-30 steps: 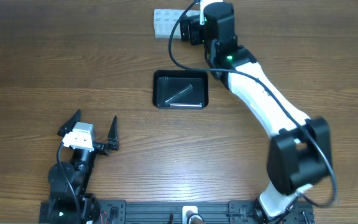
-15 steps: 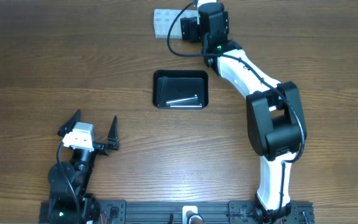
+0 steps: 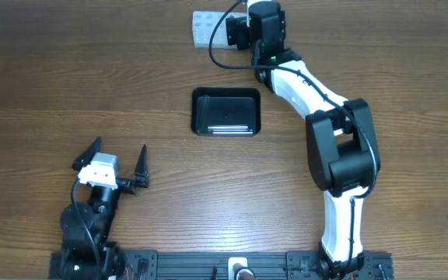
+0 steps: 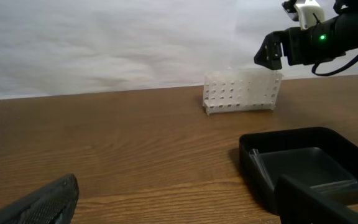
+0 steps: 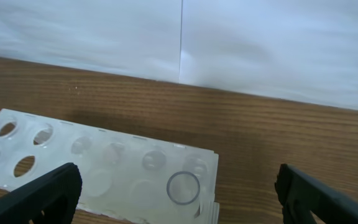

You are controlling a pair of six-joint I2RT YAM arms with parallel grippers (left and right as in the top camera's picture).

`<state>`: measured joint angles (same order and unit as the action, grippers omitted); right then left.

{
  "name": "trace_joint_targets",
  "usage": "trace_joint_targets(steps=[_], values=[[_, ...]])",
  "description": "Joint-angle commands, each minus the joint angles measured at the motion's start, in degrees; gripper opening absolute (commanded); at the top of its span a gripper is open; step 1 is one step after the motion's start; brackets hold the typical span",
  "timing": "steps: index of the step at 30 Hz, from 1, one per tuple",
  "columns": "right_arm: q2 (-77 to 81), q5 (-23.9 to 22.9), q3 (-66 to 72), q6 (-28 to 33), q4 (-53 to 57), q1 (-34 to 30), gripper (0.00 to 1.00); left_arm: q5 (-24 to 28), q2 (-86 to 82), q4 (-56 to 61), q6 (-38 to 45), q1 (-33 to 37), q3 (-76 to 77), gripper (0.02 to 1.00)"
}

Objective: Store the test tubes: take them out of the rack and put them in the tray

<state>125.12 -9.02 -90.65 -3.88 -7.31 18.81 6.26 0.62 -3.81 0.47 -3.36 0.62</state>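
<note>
The left hand (image 3: 120, 146) rests at the near left of the counter (image 3: 53, 78), fingers spread apart. At mid-counter the black tray (image 3: 194, 113) holds test tubes (image 3: 230, 127) lying flat. Beyond it is the clear rack (image 3: 204, 29), with one upright tube (image 5: 183, 186) in its end. The right hand (image 5: 178, 173) hangs over that end, fingers apart.
</note>
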Motion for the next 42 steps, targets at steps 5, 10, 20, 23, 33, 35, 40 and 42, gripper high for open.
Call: trace_joint_targets(steps=[5, 10, 20, 23, 33, 35, 40, 42], values=[[1.4, -0.5, -1.4, -1.9, -1.7, -1.6, 0.961, 0.7, -0.2, -0.1, 0.6, 0.3, -0.3, 1.000], [1.9, -0.5, -1.4, -1.9, -2.7, -1.8, 0.954, 0.7, -0.2, -0.1, 0.6, 0.3, -0.3, 1.000], [3.4, 0.2, -1.4, -1.9, -3.9, -1.8, 0.812, 0.7, -0.2, -0.1, 0.6, 0.3, -0.3, 1.000], [3.4, 0.2, -1.4, -1.9, -4.0, -1.8, 0.739, 0.7, -0.2, -0.1, 0.6, 0.3, -0.3, 1.000], [3.4, 0.4, -1.4, -1.9, -3.4, -1.5, 0.520, 0.7, -0.2, -0.1, 0.6, 0.3, -0.3, 1.000], [3.4, 0.4, -1.4, -1.9, -3.4, -1.5, 0.472, 0.7, -0.2, -0.1, 0.6, 0.3, -0.3, 1.000], [3.4, 0.4, -1.4, -1.9, -3.4, -1.5, 0.364, 0.7, -0.2, -0.1, 0.6, 0.3, -0.3, 1.000], [3.4, 0.6, -1.4, -1.9, -3.4, -1.5, 0.281, 0.7, -0.2, -0.1, 0.6, 0.3, -0.3, 1.000]])
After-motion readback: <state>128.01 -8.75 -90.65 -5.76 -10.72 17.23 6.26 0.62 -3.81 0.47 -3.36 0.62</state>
